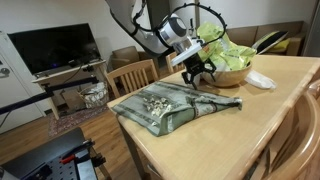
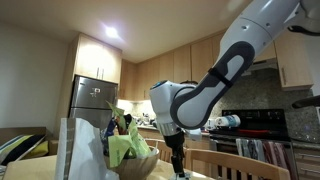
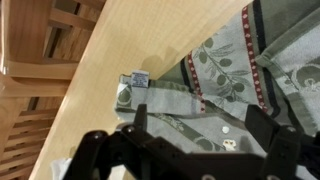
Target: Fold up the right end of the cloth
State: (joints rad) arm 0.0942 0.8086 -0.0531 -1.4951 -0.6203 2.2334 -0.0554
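Grey-green with a printed leaf pattern, the cloth (image 1: 175,105) lies spread on the wooden table (image 1: 235,135) at the centre of an exterior view, its near end close to the table's lower-left edge. Just above the cloth's far end, up and right of centre, hovers the gripper (image 1: 200,72), its dark fingers parted with nothing between them. Right of it stands a bowl (image 1: 238,75) heaped with crumpled green plastic bags, and a small white crumpled napkin (image 1: 260,80) lies at the bowl's right. A wooden chair (image 1: 135,75) stands left of the table, and a dark television (image 1: 55,48) fills the upper left.

From low down in an exterior view, the gripper (image 2: 178,168) points downward at bottom centre, the bowl (image 2: 140,168) to its left and a steel fridge (image 2: 93,95) behind.

In the wrist view the cloth (image 3: 230,75) covers the right half, with a small label (image 3: 135,80) at its corner near the middle. The gripper (image 3: 195,130) comes in along the bottom edge, released, over the cloth; whether it touches the fabric cannot be told
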